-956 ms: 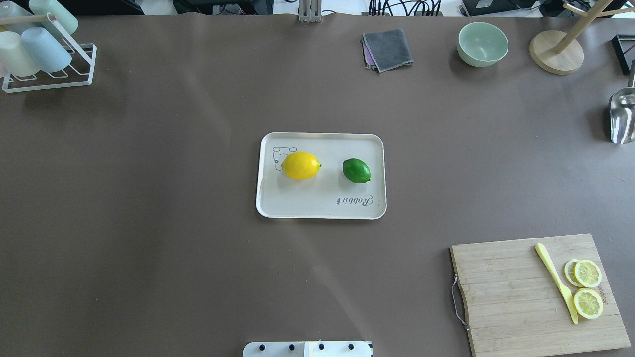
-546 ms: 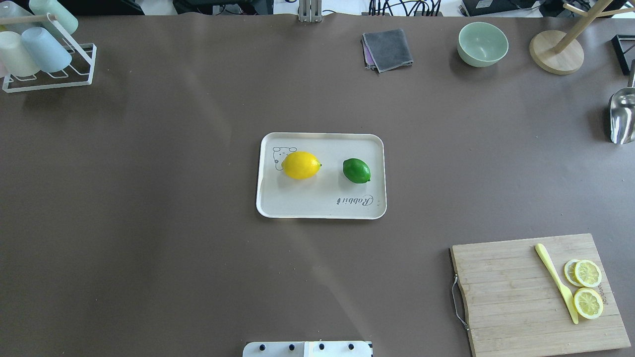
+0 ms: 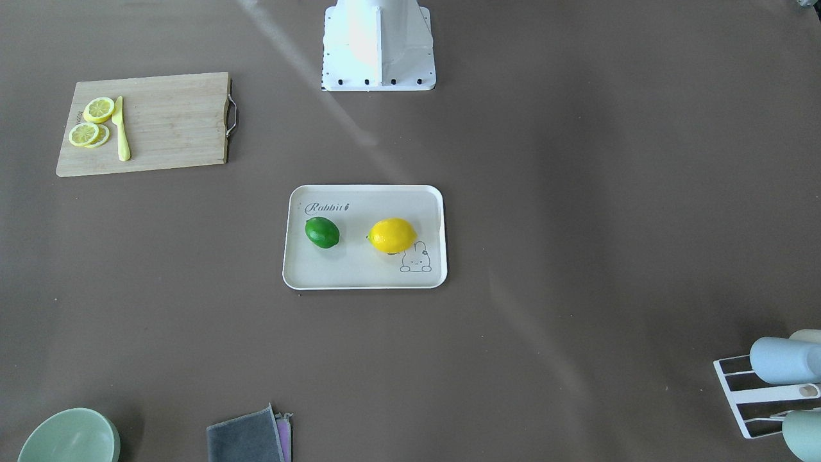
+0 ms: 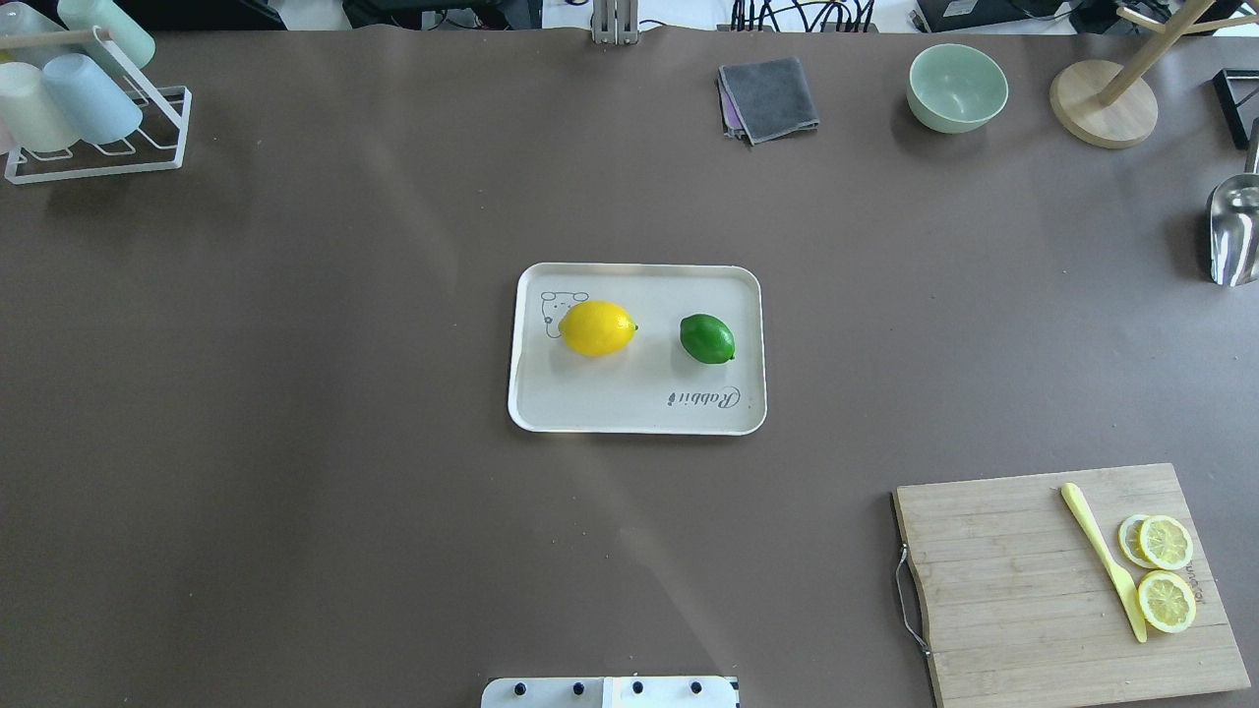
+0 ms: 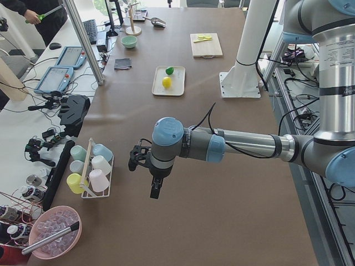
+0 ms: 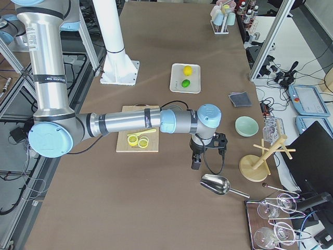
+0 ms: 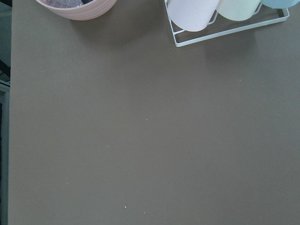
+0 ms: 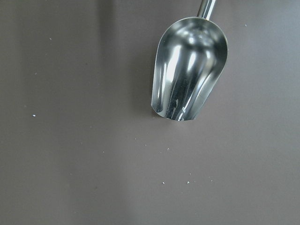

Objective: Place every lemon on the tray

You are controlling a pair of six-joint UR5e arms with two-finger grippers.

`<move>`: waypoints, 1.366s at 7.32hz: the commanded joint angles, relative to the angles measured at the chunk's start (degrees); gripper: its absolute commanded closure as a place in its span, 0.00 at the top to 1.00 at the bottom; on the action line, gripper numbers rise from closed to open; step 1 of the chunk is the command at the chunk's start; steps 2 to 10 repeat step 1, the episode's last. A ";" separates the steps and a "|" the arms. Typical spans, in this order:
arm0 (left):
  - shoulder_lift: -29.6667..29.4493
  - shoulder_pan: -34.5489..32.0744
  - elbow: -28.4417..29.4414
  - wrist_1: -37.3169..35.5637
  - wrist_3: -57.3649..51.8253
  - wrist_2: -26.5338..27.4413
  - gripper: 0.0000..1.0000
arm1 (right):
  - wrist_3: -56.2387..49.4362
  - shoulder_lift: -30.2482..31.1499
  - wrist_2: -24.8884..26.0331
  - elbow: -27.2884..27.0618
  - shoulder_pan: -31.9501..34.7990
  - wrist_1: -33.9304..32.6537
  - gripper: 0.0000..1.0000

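Note:
The cream tray (image 4: 551,403) (image 3: 359,276) lies at the table's middle, also in the side views (image 5: 159,88) (image 6: 177,83). The yellow lemon (image 4: 596,327) (image 3: 392,235) (image 5: 166,82) (image 6: 187,70) lies on it near the bunny drawing. The green lemon (image 4: 707,338) (image 3: 322,231) (image 5: 170,70) (image 6: 185,83) lies on it beside the yellow one, apart from it. My left gripper (image 5: 154,188) hangs over the table's left end, far from the tray. My right gripper (image 6: 196,160) hangs over the right end. Both show only in side views; I cannot tell if they are open.
A wooden cutting board (image 4: 1023,590) with lemon slices (image 4: 1166,541) and a yellow knife (image 4: 1102,556) lies front right. A metal scoop (image 8: 190,70) (image 4: 1234,231), green bowl (image 4: 956,87), grey cloth (image 4: 769,96) and wooden stand (image 4: 1102,103) sit far right. A cup rack (image 4: 89,108) stands far left.

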State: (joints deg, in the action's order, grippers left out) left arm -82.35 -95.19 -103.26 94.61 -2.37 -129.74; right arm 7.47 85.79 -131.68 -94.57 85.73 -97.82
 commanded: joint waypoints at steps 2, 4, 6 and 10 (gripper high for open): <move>0.00 0.00 0.34 0.04 0.00 0.01 0.99 | 0.00 0.26 0.02 -0.18 0.06 0.00 1.00; 0.00 0.00 0.34 0.04 0.00 0.01 0.99 | 0.00 0.26 0.02 -0.18 0.06 0.00 1.00; 0.00 0.00 0.34 0.04 0.00 0.01 0.99 | 0.00 0.26 0.02 -0.18 0.06 0.00 1.00; 0.00 0.00 0.34 0.04 0.00 0.01 0.99 | 0.00 0.26 0.02 -0.18 0.06 0.00 1.00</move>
